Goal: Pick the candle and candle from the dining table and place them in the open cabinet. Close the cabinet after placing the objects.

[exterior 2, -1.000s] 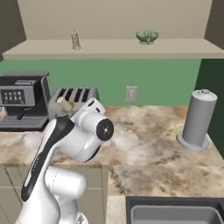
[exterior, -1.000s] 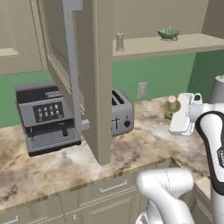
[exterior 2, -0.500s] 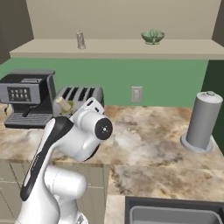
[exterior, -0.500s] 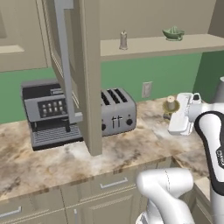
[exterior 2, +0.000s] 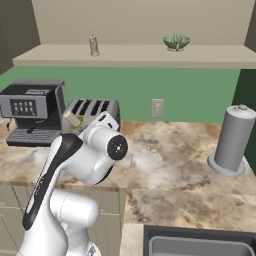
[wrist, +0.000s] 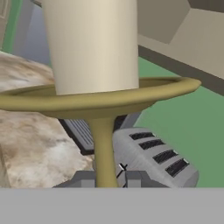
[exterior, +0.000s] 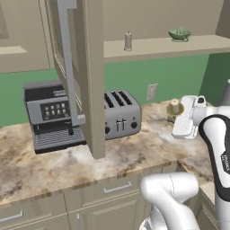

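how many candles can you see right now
1. The candle, on its brass candlestick, is held in the claw above the marble counter, in front of the toaster. A second may be hidden inside the open cabinet.

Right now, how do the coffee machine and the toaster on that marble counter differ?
The coffee machine is dark, boxy and tall, with a button panel on its front; the toaster is silver, lower and rounded, with slots on top. In the left base view, the open cabinet door overlaps both, between them. Both stand on the counter against the green wall.
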Motion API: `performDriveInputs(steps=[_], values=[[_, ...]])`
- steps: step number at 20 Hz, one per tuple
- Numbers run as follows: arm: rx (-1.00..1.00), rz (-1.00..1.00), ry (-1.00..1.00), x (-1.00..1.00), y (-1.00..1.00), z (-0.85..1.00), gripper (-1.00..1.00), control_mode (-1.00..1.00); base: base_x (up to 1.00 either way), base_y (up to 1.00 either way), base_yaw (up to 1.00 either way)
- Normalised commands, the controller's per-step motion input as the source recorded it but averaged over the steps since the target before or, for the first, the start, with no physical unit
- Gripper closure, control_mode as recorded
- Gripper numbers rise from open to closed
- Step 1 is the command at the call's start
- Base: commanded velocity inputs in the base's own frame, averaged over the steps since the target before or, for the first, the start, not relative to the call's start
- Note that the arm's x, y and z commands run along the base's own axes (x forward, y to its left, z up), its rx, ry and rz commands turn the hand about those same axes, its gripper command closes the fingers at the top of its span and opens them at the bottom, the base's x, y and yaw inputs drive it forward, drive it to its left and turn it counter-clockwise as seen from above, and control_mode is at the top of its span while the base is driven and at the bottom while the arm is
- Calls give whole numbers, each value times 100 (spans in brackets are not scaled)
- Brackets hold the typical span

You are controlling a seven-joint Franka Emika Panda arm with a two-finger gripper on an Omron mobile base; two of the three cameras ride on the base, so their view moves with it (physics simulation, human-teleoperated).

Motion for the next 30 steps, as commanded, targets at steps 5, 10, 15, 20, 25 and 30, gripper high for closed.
performDriveInputs(steps=[5, 10, 15, 20, 25, 30], values=[[0, 2, -5, 4, -10, 7, 100, -100, 2, -3, 1], [0, 0, 0, 24, 0, 38, 100, -100, 0, 0, 0], [0, 1, 6, 8, 0, 52, 100, -100, 0, 0, 0], [0, 1, 10, -1, -17, 51, 100, -100, 0, 0, 0], [6, 3, 1, -20, -7, 13, 100, -100, 0, 0, 0], [13, 0, -1, -29, -8, 24, 100, -100, 0, 0, 0]])
